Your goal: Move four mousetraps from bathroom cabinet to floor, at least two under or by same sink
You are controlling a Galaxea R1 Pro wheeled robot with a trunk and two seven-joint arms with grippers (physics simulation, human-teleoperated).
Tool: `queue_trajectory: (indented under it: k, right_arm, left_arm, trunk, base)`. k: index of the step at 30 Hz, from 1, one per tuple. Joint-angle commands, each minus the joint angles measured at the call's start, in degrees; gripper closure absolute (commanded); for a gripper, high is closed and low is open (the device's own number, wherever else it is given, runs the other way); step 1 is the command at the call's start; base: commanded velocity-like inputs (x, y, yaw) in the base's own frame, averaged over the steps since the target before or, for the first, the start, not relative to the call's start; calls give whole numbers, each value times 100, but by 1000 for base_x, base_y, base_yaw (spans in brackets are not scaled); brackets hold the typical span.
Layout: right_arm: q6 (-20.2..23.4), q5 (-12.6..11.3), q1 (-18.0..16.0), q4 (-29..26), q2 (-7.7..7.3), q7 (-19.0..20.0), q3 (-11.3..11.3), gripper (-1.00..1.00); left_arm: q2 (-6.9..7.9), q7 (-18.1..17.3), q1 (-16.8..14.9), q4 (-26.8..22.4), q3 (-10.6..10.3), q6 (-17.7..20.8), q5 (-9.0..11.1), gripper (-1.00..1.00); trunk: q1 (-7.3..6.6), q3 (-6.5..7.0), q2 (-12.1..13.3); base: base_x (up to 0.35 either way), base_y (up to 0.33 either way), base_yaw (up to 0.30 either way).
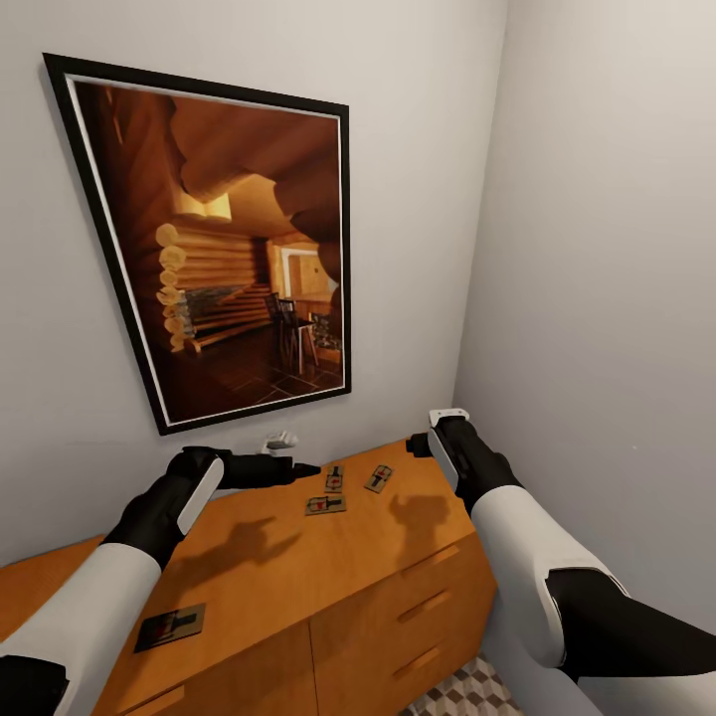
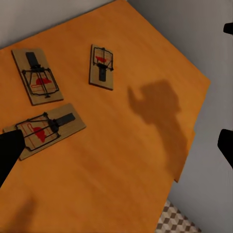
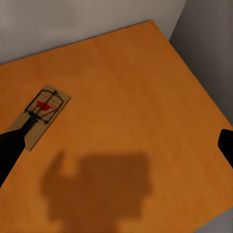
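Since all four mousetraps lie on the cabinet (image 1: 298,587) top, none of the task looks done yet: every trap has still to be lifted off and set down on the bathroom floor (image 1: 467,691), whose cube-patterned tiles show at the foot of the cabinet. No sink appears in these views.

Three traps sit in a loose cluster toward the back right of the tabletop: one (image 1: 325,504) nearest us, one (image 1: 335,478) behind it, one (image 1: 378,478) to the right. The fourth mousetrap (image 1: 170,626) lies well apart, near the front left edge beside our left forearm. Each is a flat tan board with a black wire spring and a red mark; in the left wrist view the three clustered ones lie flat and apart from each other.

Our left gripper (image 1: 298,469) hovers above the tabletop just left of the cluster, holding nothing, its fingers spread. Our right gripper (image 1: 423,443) hangs over the back right corner, likewise empty with fingers apart. A framed picture (image 1: 214,239) hangs on the wall behind.
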Motion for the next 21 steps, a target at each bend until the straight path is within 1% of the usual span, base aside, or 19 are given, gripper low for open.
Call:
queue_trajectory:
  k: [1,11,21]
  right_arm:
    - [26,50,-1,-6,7,13,-26,-100]
    - [13,92,-1,-6,7,5,-36,-100]
    - [36,94,-1,-6,7,11,-27,-100]
  left_arm:
    - [6,1,-2,-3,-11,28,19,-100]
    - [8,1,-2,-14,-11,42,16,-100]
    - [21,1,-2,-140,-13,60,16,-100]
  trunk:
    - [2,-3,-5]
    - [2,-3,-5]
    - [2,-3,-5]
  base:
    - [0,0,0]
    - [0,0,0]
    - [0,0,0]
